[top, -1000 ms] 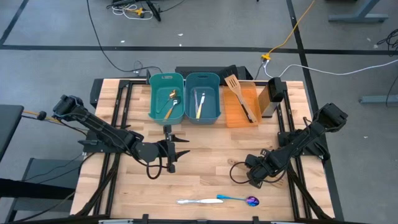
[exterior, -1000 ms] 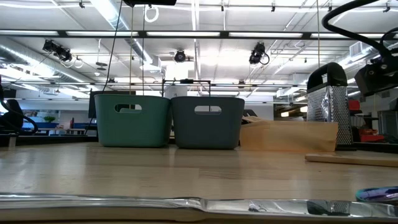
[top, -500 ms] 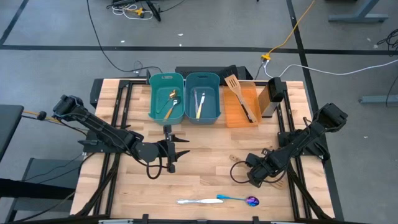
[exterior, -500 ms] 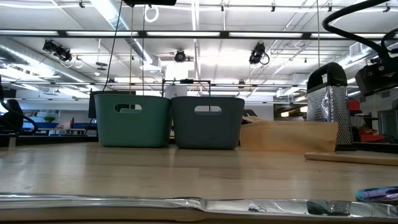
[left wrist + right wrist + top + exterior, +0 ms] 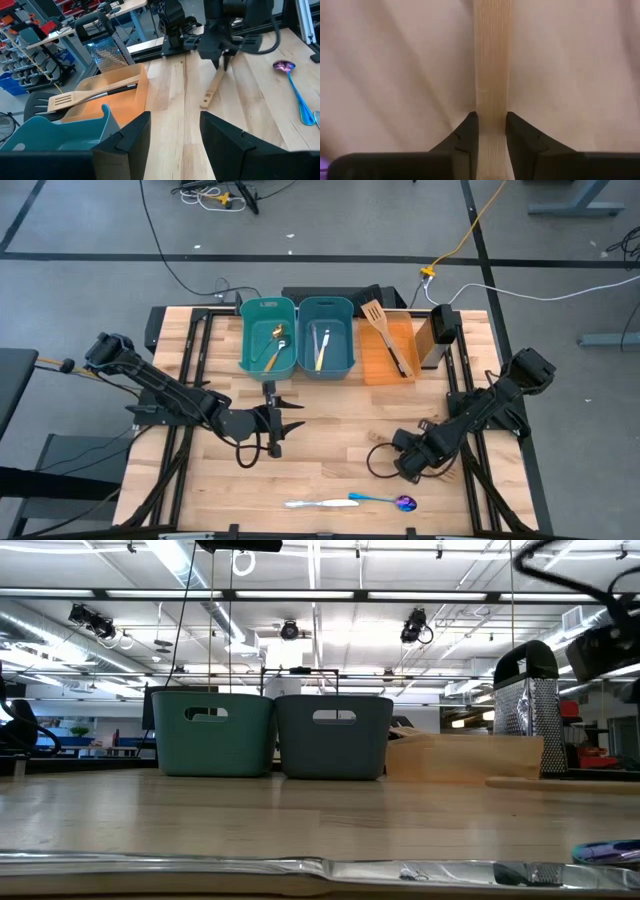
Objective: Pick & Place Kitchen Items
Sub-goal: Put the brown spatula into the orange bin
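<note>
My right gripper (image 5: 412, 460) stands at the table's near right, pointing down, shut on a pale wooden spatula (image 5: 214, 86). In the low view the spatula (image 5: 560, 783) shows at the right edge, just above the tabletop. My left gripper (image 5: 290, 416) hovers open over the table's middle and holds nothing. At the near edge lie a blue-handled purple spoon (image 5: 385, 500) and a silver utensil (image 5: 315, 503), both flat on the wood. My right gripper pinches the spatula's handle (image 5: 492, 107) between its two fingers (image 5: 470, 131), one on each long edge. They come from above and lie across the handle. The handle's free end (image 5: 204, 105) is about level, raised slightly off the table.
Two teal bins (image 5: 268, 335) (image 5: 326, 335) holding cutlery stand at the far middle. Beside them is an orange tray (image 5: 388, 350) with a wooden and a black spatula. A metal grater (image 5: 440, 325) stands at the far right. Bare wood lies between the arms.
The wooden spatula in my right gripper has risen a little from the tabletop, staying about level in the low view. My right arm has gone slightly up with it.
</note>
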### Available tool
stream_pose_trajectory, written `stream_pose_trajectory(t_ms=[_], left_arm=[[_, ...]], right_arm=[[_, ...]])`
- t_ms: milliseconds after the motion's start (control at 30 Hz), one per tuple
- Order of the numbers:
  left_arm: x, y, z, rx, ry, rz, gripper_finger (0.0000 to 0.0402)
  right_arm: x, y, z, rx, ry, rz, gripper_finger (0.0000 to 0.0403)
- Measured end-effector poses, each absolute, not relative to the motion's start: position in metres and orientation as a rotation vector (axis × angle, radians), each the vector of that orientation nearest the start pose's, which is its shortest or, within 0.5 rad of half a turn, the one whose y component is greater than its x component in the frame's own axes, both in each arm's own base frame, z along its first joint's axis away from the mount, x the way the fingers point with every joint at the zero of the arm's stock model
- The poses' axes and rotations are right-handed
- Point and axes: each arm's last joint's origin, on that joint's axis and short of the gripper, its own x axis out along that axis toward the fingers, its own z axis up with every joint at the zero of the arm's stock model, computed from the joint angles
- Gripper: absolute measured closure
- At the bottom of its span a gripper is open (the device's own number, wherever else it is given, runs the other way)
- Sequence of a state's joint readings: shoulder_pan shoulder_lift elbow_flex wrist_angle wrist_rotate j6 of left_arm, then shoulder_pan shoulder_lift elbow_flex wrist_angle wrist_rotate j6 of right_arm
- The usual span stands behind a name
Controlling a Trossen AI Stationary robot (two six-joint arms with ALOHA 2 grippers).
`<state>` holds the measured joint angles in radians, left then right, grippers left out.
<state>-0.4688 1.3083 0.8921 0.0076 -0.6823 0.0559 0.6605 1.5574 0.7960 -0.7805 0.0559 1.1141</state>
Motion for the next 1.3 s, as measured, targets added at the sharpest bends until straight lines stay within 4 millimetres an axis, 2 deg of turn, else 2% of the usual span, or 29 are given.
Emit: stream_pose_trajectory(t_ms=[467,800,1100,1300], left_arm=[[0.26,-0.111,0.278,0.278,0.351,0.202,0.0225],[0.26,-0.111,0.278,0.277,0.351,0.201,0.0225],[0.26,-0.111,0.278,0.277,0.351,0.201,0.0225],[0.26,-0.111,0.278,0.277,0.351,0.202,0.0225]], right_arm=[[0.193,0.149,0.153,0.368,1.48,-0.331,0.0321],[0.222,0.157,0.199,0.308,1.371,-0.243,0.0321],[0.242,0.152,0.234,0.248,1.274,-0.207,0.0321],[0.253,0.142,0.252,0.208,1.238,-0.205,0.0321]])
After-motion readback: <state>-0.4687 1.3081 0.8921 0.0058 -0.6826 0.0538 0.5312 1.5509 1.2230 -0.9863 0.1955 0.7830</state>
